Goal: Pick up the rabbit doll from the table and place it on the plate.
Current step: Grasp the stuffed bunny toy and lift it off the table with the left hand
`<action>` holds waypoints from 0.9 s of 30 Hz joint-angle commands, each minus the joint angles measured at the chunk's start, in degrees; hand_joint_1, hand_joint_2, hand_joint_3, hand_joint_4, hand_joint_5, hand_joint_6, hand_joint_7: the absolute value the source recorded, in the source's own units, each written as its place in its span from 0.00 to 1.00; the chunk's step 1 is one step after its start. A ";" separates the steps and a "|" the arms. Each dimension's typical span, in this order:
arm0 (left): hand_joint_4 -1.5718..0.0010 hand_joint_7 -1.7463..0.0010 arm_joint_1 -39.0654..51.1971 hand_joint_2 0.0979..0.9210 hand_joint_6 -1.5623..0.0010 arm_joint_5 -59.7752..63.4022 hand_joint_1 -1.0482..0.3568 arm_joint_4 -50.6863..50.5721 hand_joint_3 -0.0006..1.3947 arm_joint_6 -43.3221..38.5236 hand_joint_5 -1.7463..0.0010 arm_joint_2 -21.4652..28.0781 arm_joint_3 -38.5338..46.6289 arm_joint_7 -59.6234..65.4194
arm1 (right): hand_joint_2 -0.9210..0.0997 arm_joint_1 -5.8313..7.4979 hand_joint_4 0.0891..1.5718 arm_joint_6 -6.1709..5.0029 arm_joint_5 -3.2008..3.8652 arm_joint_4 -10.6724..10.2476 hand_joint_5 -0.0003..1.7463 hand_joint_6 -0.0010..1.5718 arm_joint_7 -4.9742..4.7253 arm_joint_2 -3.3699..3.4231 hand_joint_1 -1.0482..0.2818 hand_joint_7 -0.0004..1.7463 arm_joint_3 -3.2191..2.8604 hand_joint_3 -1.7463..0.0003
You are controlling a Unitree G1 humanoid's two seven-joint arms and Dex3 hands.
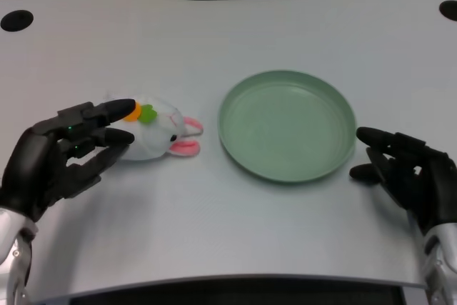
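You are at the grasp step; the doll [158,133] lies on the table [235,233], just left of the empty plate [287,125]; the left hand [64,158] has spread fingers above it, not yet clasping; close, lift, carry right.

The left robot hand [61,155] hides the rabbit doll's [158,133] left side.

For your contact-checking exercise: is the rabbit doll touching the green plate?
Apart. The head view shows bare white table between the rabbit doll's pink ears and the near rim of the plate.
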 commanded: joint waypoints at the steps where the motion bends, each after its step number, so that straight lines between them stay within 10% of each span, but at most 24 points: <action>1: 0.73 1.00 -1.81 1.00 0.54 2.06 0.43 -0.42 0.06 -0.98 0.47 2.07 -0.90 1.37 | 0.00 -0.62 0.51 -0.32 -0.38 0.58 0.50 0.67 -0.50 0.24 0.48 0.01 0.29 0.89; 16: 0.87 1.00 -9.36 0.98 0.63 18.06 0.35 1.16 0.00 -5.40 0.47 11.77 -7.65 6.22 | 0.00 -0.84 0.51 -0.41 -0.25 0.99 0.50 0.67 -0.56 0.69 0.49 0.01 0.39 0.89; 27: 0.99 1.00 -16.99 0.96 0.87 33.24 0.22 -4.36 0.00 3.92 0.85 22.10 -16.96 -1.35 | 0.00 -0.85 0.51 -0.70 -0.68 1.14 0.49 0.68 -0.89 0.89 0.49 0.01 0.56 0.89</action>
